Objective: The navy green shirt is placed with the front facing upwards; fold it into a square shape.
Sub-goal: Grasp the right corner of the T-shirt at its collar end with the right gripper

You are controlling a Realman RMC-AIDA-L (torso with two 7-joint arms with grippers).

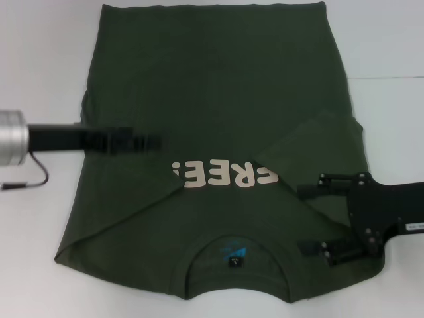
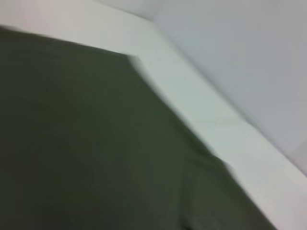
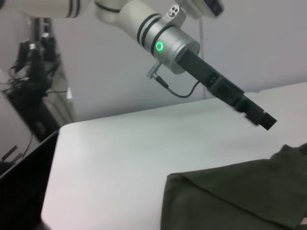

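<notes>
Left claw (image 1: 149,141) hovers over the navy green shirt (image 1: 218,99), near its left edge; I cannot tell its state. Right claw (image 1: 311,218), spread, hovers over the folded right sleeve beside the collar. Shirt lies on the white worktop (image 1: 40,66).

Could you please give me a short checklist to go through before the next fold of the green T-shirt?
1. Front faces up: ok. The dark olive-green cotton T-shirt shows its cream "FREE!" lettering.
2. Sleeves folded in: ok. Both side flaps lie over the chest, partly covering the lettering.
3. Shirt fully on the white table: ok. The head view shows white table below the collar edge.
4. Left claw off the cloth: ok. The right wrist view shows it raised above the table.
5. Right claw open: ok. Its fingers are spread over the shirt's right shoulder.
6. Square yet: not ok. The shirt is not yet folded lengthwise.
</notes>
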